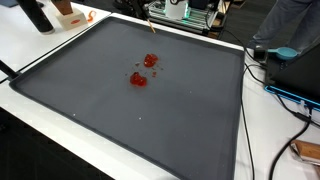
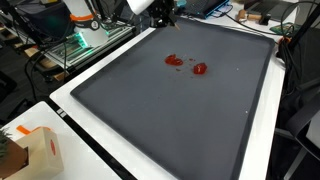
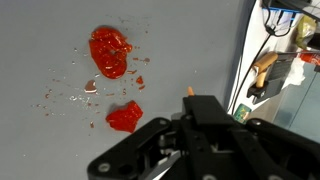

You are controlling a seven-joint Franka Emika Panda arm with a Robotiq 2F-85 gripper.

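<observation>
Two red blobs with small splatters lie on a dark grey mat [image 1: 120, 120]. The larger blob [image 3: 110, 52] and the smaller blob [image 3: 124, 117] show in the wrist view and in both exterior views [image 1: 150, 61] [image 2: 200, 69]. My gripper [image 1: 150, 22] hovers above the far edge of the mat, also in an exterior view [image 2: 166, 16], apart from the blobs. It is shut on a thin stick whose orange tip [image 3: 190, 90] pokes out past the black gripper body. The fingertips themselves are hidden by that body.
The mat [image 2: 160, 120] lies on a white table [image 1: 280, 130]. A cardboard box [image 2: 35, 150] stands at a table corner. Cables and a black device with a blue edge [image 1: 292, 72] lie beside the mat. Lab equipment [image 2: 85, 35] stands beyond the far edge.
</observation>
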